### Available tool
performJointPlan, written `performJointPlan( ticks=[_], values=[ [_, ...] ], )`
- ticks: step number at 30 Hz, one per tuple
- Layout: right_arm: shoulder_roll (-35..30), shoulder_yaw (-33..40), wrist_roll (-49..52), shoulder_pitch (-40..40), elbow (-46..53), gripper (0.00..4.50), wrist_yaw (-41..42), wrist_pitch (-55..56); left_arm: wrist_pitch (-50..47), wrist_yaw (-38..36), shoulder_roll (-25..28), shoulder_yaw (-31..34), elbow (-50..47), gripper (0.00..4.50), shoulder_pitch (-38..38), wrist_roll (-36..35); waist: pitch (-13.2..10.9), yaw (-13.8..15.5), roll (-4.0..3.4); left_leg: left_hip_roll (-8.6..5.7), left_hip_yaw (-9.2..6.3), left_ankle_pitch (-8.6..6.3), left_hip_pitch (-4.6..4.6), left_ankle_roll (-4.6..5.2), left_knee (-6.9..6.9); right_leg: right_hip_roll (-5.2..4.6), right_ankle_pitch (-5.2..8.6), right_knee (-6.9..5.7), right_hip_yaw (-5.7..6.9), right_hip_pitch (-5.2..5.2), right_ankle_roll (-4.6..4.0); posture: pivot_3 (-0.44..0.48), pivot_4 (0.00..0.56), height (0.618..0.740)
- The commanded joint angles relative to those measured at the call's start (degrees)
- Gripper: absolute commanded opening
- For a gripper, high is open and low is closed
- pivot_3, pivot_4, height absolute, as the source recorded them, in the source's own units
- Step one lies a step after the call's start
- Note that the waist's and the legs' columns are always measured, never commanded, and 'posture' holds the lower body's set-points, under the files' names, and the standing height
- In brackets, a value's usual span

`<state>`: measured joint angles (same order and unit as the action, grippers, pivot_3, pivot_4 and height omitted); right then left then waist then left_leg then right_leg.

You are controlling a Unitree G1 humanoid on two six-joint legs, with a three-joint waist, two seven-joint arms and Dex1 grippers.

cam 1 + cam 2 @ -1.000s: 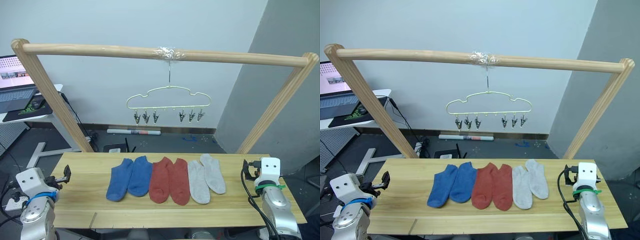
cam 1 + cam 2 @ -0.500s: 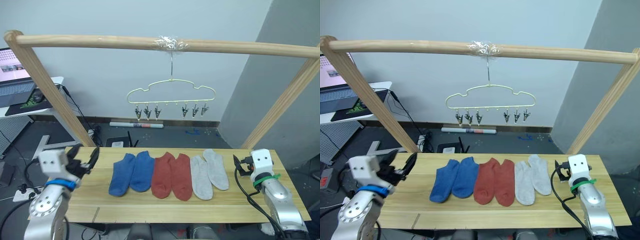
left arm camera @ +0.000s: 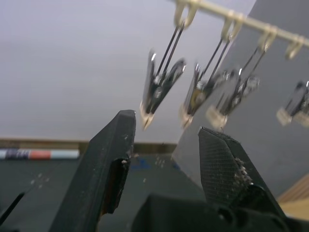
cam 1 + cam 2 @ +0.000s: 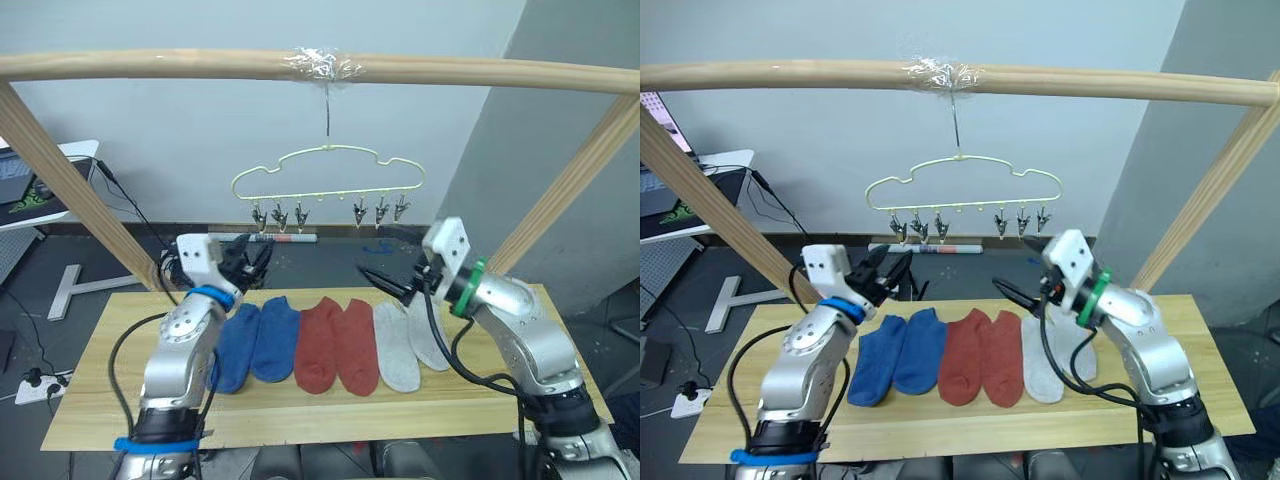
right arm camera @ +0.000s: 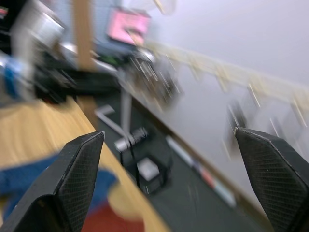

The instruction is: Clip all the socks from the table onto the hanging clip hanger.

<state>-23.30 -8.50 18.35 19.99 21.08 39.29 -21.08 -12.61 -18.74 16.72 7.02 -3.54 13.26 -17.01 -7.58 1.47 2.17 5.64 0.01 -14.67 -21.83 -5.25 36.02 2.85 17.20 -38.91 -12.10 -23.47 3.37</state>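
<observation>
L gripper (image 3: 166,145) open just below clip hanger (image 4: 327,170) clips.

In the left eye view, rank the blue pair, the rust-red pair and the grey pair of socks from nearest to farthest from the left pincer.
1. Blue pair: on the table just below the left pincer, toward the robot's left.
2. Rust-red pair: middle of the row.
3. Grey pair: toward the robot's right, under the right pincer.
</observation>
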Motion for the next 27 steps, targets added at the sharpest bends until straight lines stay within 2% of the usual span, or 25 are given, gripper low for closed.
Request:
performJointPlan(
  ticks=[1,6,17,27],
  values=[
    [1.50,-1.29,0.27,1.82,1.29,4.50,-1.22,-2.19,1.98,0.73,-1.63,0.70,1.34,2.40,2.38,-0.10,-0.04,0.15,-0.06,0.01,0.01,0.00,-0.07,-0.01,-0.02,-0.04,0.03,-0.01,0.09,-0.03,-0.04,0.098,0.163,0.740],
    [3.91,-2.57,1.16,5.99,2.74,4.50,-1.49,-4.45,3.51,2.73,-3.84,1.45,4.48,2.40,6.18,0.37,-0.51,0.02,-0.15,0.02,-0.08,0.00,-0.20,-0.01,-0.01,-0.05,0.05,-0.10,0.24,-0.16,-0.08,0.093,0.173,0.740],
    [4.94,-2.32,1.25,10.07,0.78,4.50,-0.66,-4.27,5.41,3.62,-4.36,1.45,6.05,2.40,10.32,1.71,-1.02,-0.04,-0.16,0.02,-0.14,0.01,-0.19,-0.01,0.06,-0.05,0.05,-0.07,0.28,-0.06,-0.08,0.092,0.181,0.740],
    [4.46,-2.07,1.40,9.52,1.00,4.50,-0.56,-4.44,6.64,4.77,-4.13,1.15,6.39,2.40,10.37,3.02,-1.41,-0.03,-0.20,0.02,-0.16,0.00,-0.20,-0.01,0.03,-0.05,0.05,-0.07,0.29,-0.07,-0.08,0.098,0.188,0.740]
  ],
)
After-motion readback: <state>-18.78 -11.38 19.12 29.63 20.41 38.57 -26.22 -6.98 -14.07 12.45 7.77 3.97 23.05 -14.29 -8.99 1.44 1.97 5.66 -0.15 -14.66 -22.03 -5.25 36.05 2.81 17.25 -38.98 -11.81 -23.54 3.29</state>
